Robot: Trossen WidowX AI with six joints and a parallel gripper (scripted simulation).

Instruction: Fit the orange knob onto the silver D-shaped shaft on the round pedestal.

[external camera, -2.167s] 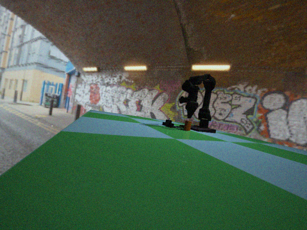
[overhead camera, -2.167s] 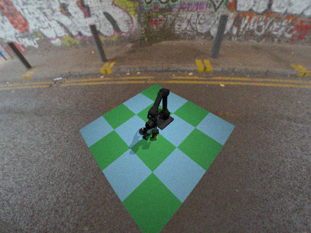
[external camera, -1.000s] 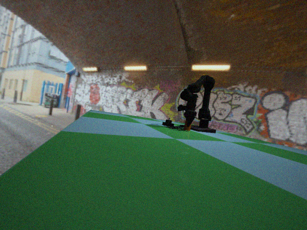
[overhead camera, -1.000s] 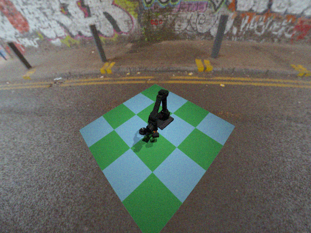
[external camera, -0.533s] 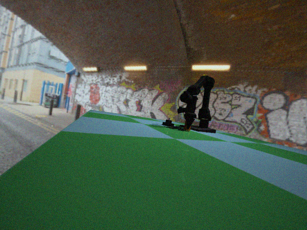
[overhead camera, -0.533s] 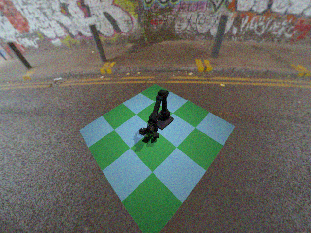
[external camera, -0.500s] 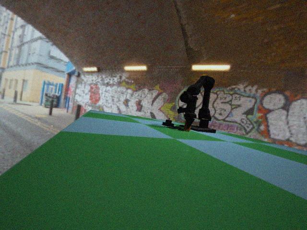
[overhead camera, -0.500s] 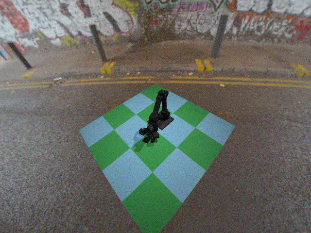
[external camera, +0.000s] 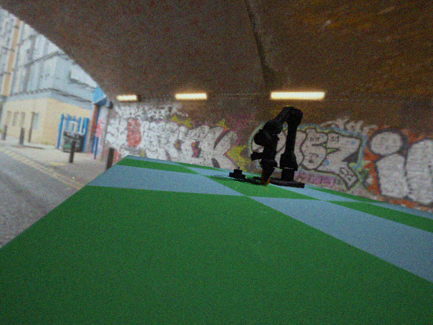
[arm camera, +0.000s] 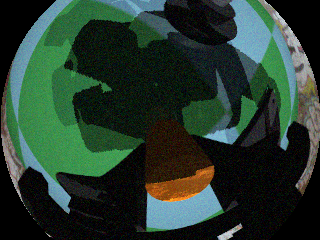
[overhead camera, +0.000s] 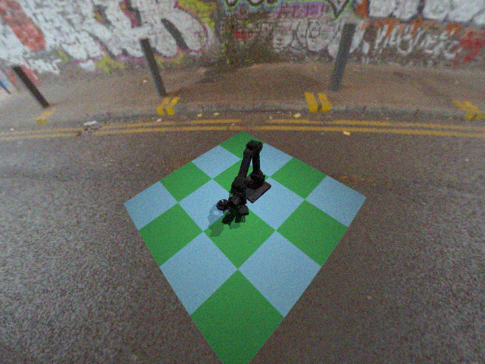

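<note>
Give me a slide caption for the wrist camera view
Gripper shut on the orange knob above the checkered mat, with the dark round pedestal waiting ahead.
</note>
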